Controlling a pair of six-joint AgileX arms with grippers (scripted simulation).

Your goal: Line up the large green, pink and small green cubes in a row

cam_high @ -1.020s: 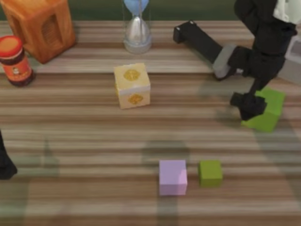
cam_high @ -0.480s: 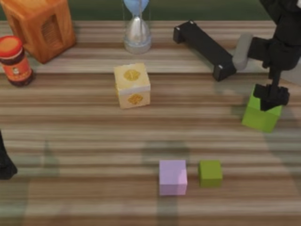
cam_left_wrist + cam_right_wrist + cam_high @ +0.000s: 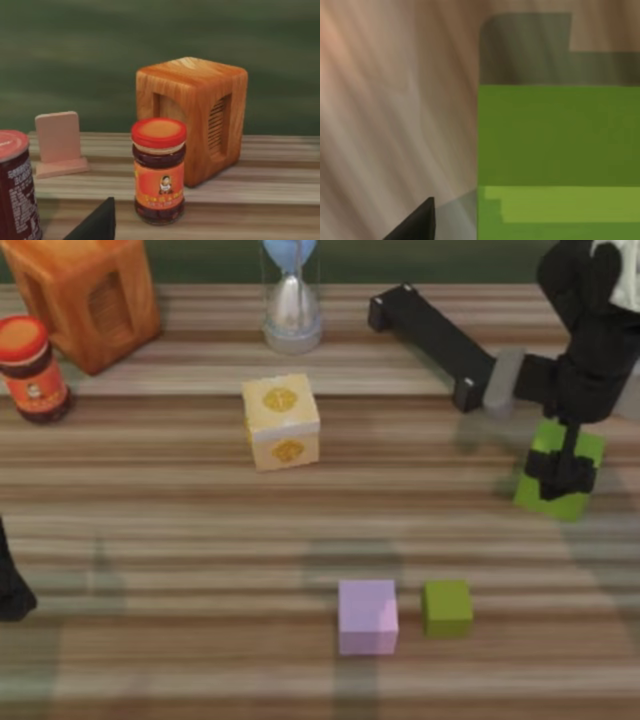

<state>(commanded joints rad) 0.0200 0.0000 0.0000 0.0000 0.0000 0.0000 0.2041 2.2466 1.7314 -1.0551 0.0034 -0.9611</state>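
The large green cube (image 3: 556, 502) rests on the table at the right. My right gripper (image 3: 566, 472) hangs directly over it, open. In the right wrist view the large green cube (image 3: 555, 150) fills much of the right half of the frame, and one black fingertip (image 3: 418, 223) stands beside its side face with a gap between them. The pink cube (image 3: 367, 616) and the small green cube (image 3: 447, 607) sit side by side near the front, a small gap apart. My left gripper (image 3: 10, 590) stays parked at the left edge, open and empty.
A cream cube with orange emblems (image 3: 282, 422) sits mid-table. At the back are an hourglass (image 3: 292, 300), a black bar (image 3: 432, 332), a wooden box (image 3: 85, 295) and a red-lidded jar (image 3: 32, 368). The left wrist view adds a pink stand (image 3: 58, 142).
My right gripper swung from the large green cube's left side to straight above it and came down over its top. The cubes have not moved.
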